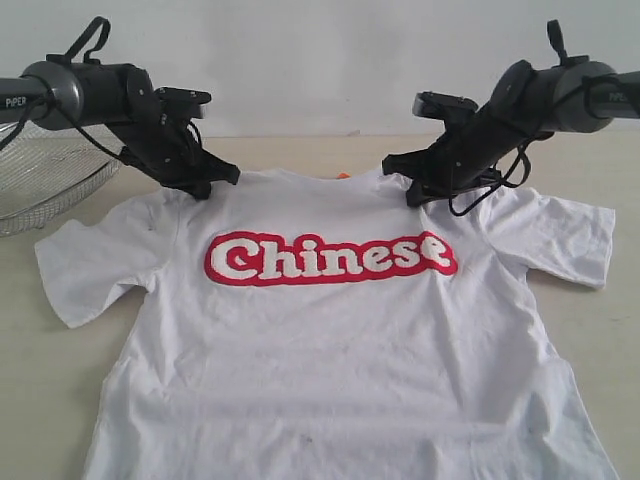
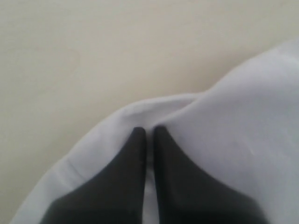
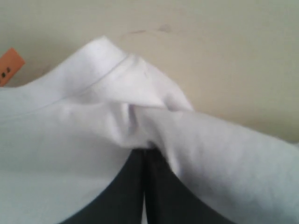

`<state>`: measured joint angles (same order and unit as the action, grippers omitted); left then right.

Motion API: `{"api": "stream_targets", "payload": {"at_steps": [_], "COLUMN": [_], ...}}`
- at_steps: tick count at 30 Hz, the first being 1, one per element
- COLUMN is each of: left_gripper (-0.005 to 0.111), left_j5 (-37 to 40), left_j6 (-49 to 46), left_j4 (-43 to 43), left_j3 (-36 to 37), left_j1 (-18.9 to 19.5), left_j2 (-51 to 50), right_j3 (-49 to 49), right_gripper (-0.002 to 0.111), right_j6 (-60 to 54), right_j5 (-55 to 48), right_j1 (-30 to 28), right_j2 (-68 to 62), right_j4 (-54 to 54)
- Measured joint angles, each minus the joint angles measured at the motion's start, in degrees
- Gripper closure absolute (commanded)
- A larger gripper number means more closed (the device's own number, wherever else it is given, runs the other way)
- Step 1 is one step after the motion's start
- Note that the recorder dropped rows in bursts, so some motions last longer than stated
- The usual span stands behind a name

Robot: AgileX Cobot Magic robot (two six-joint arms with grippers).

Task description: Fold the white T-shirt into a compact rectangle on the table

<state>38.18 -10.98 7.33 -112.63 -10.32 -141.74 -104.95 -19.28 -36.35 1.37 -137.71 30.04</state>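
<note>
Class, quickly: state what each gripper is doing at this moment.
Left gripper: closed, pinching the white T-shirt at one shoulder.
Right gripper: closed, pinching the white T-shirt at the other shoulder.

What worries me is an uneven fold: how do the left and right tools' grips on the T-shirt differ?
The left tool pinches the white T-shirt at a smooth shoulder edge, tips showing; the right tool grips bunched cloth covering its tips, nearer the orange tag. Both are shut on its shoulders.
</note>
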Motion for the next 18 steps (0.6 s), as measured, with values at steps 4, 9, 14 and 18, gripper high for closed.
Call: {"api": "stream_targets", "payload": {"at_steps": [4, 9, 14, 18], "left_gripper": [0.102, 0.102, 0.102, 0.102], "left_j5": [0.14, 0.14, 0.03, 0.03], "left_j6": [0.64, 1.54, 2.5, 2.87], "left_j4": [-0.31, -1.37, -2.24, -1.85], "left_j3": [-1.6, -3.11, -3.27, -3.27], "left_j1": [0.0, 0.0, 0.19, 1.27], "left_j2": [-0.8, -1.59, -1.81, -1.81], "right_j3": [0.0, 0.0, 0.0, 0.0], "right_gripper": [0.109, 0.109, 0.109, 0.109], "right_j6": [0.0, 0.0, 0.0, 0.0], "right_j5": [0.68, 0.88, 0.88, 1.15], "right_j1": [-1.23, -2.97, -4.77, -5.01], "right_j2": [-0.24, -0.32, -0.32, -0.36], "right_j4": [-0.11, -0.11, -0.11, 0.65]}}
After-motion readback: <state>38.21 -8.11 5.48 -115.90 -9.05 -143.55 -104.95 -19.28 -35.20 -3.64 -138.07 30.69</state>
